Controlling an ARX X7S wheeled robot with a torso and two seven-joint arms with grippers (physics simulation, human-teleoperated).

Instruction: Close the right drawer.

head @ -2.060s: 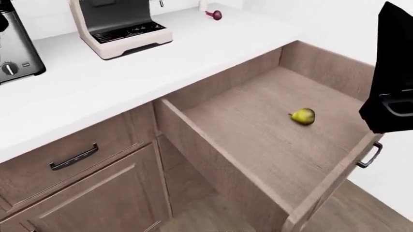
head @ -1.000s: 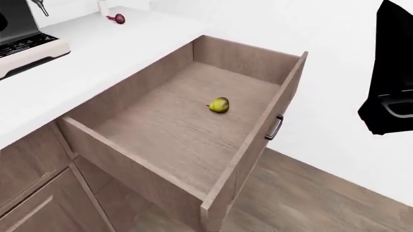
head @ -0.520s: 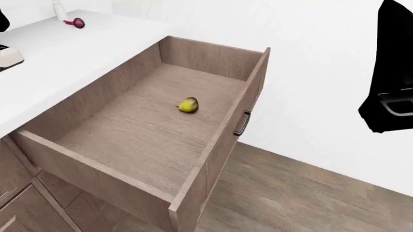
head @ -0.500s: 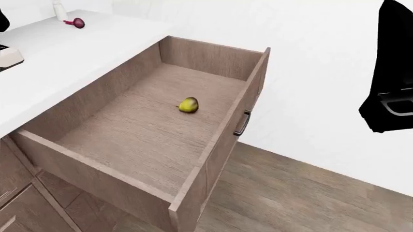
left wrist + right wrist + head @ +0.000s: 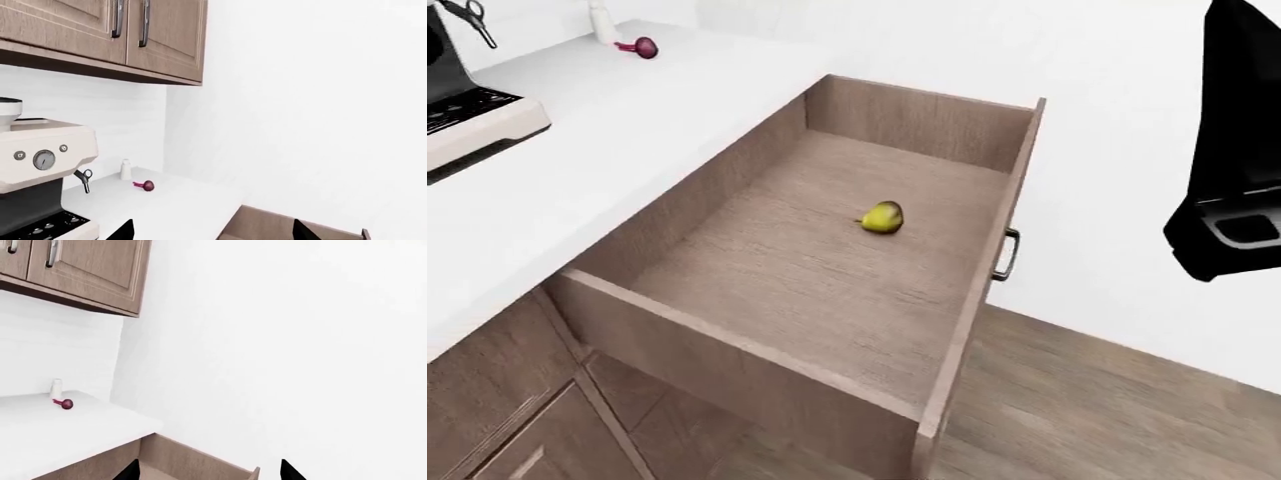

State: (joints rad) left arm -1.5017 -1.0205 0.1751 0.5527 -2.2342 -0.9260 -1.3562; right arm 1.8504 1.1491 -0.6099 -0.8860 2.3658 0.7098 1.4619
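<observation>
- White wall, a white desk (image 5: 627, 140) and a wood-plank floor (image 5: 1094, 400) make up the kitchen corner seen from the head camera.
- One right drawer (image 5: 814, 270) stands pulled far out from under the desk, its panelled front carrying one small dark bar handle (image 5: 1005, 255).
- One yellow-green pear (image 5: 882, 217) lies on the drawer floor, apart from all four walls.
- A bit of the left end effector shows at the upper left edge of the head view, and the right one shows as a large dark block; it hangs off to the handle side of the drawer, well apart from the front panel and touching nothing.
- Its two finger tips (image 5: 130, 471) show as dark points in the right wrist view, set well apart with nothing between them.
- The left end effector (image 5: 210, 231) also shows two dark tips spread wide with nothing between them, the drawer's far corner beyond them.
- Far beyond both end effectors, on the desk, sit one cream espresso machine (image 5: 40, 175), one small white bottle (image 5: 125, 169) and one red onion (image 5: 147, 185).
- Two upper cabinet doors (image 5: 100, 27) with upright handles hang above.
</observation>
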